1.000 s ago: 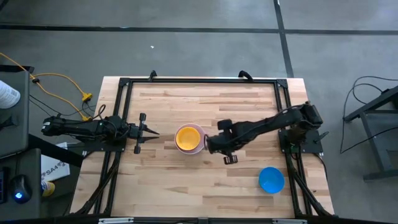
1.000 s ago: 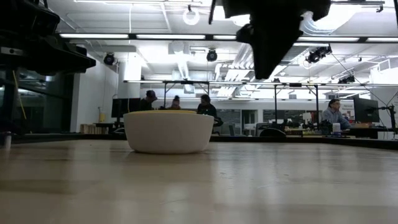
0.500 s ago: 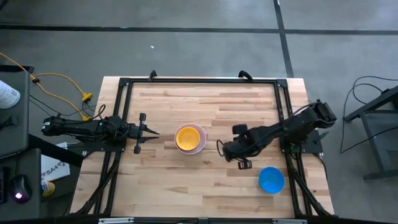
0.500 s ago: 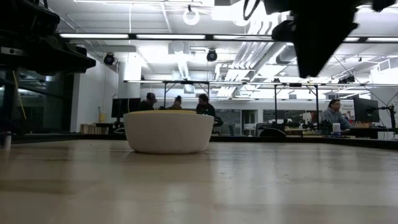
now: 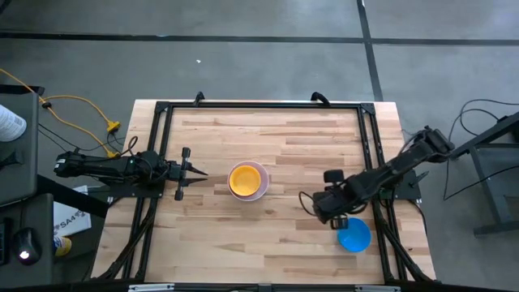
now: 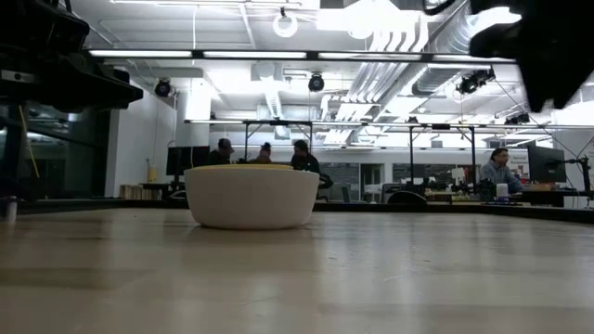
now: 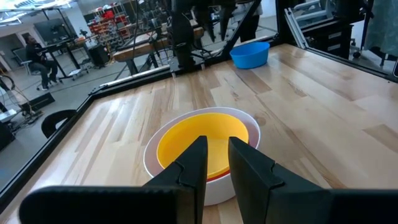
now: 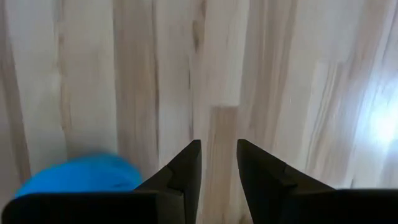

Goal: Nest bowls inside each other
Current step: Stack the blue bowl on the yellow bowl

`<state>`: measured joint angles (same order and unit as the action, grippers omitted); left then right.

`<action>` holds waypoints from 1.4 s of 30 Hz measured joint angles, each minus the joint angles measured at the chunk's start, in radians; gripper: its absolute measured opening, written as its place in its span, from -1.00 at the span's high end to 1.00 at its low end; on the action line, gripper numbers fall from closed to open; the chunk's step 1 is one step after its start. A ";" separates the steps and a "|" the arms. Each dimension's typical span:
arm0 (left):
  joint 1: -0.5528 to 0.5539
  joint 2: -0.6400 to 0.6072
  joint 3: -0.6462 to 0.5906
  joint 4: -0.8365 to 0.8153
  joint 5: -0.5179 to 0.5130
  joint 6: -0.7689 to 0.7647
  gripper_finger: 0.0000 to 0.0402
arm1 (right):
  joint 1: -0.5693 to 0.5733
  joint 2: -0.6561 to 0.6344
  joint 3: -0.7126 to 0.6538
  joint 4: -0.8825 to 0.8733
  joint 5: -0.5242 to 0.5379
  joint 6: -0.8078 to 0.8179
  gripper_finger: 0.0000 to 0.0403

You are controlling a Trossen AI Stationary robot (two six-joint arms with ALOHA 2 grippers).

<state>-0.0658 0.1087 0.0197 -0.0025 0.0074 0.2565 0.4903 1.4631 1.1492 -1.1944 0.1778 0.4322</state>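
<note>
Now, with four bowls apparently stacked, only the blue bowl [image 5: 353, 234] is left loose, lying near the bench's [image 5: 211, 243] right edge toward the front right corner. The stack [image 5: 246, 180] sits around the middle of the bench, a little left of centre: the white bowl [image 7: 239, 183] outermost, the yellow bowl [image 7: 205, 142] on top inside it, and a sliver of red-pink rim between them in my left wrist view. I can't make out a purple one from any view, so I assume it is buried in there.

My right gripper [image 5: 312, 207] hangs just beside the blue bowl, toward the bench's centre, its jaws released and holding nothing, with only a narrow gap between them. The left gripper [image 5: 192, 172] waits by the left edge, pointed at the stack, jaws likewise released and empty.

I judge the blue bowl to be light, stiff plastic with a smooth, slippery wall, so it could skate across the wood if nudged. The sensible hold is the rim: one jaw inside, one outside, pinching the near wall, then lifting it level over the yellow bowl.
</note>
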 joint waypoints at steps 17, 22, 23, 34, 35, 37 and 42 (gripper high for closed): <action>0.000 0.000 0.000 0.000 0.000 0.000 0.68 | 0.185 -0.146 -0.128 -0.004 -0.156 -0.137 0.71; 0.000 0.000 0.000 0.000 0.000 0.000 0.68 | 0.247 -0.157 -0.138 -0.003 -0.163 -0.149 0.69; 0.000 0.000 0.000 0.000 0.000 0.000 0.68 | 0.259 -0.156 -0.138 -0.002 -0.162 -0.148 0.67; 0.000 0.000 0.000 0.000 0.000 0.000 0.68 | 0.315 -0.143 -0.194 0.076 -0.168 -0.060 0.46; 0.000 0.000 0.000 0.000 0.000 0.000 0.68 | 0.318 -0.143 -0.210 0.098 -0.176 -0.059 0.46; 0.000 0.000 0.000 0.000 0.000 0.000 0.68 | 0.323 -0.143 -0.239 0.141 -0.179 -0.058 0.46; 0.000 0.000 0.000 0.000 0.000 0.000 0.68 | 0.324 -0.143 -0.277 0.181 -0.155 -0.059 0.51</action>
<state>-0.0658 0.1086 0.0196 -0.0025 0.0074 0.2562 0.8143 1.3201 0.8721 -1.0135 0.0232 0.3737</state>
